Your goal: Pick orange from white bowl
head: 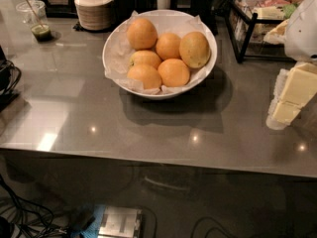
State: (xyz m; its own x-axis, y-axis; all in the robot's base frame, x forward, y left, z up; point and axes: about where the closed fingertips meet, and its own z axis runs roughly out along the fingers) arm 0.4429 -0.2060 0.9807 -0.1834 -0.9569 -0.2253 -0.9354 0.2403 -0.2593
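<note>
The white bowl, wide, shallow and lined with crinkled white paper, stands on the grey counter at centre back. The orange, the largest, duller yellowish-tan one with pitted skin, lies at the bowl's right side. Several smaller, brighter oranges lie to its left and in front of it. My gripper, with cream-coloured parts below a white arm, hangs at the right edge of the camera view. It is well to the right of the bowl, in front of it, and holds nothing I can see.
A stack of ribbed beige bowls stands at back left. A clear cup with green liquid and a stick is at far left. A black wire rack with packets is at back right. Dark containers line the back. Cables lie at the left edge.
</note>
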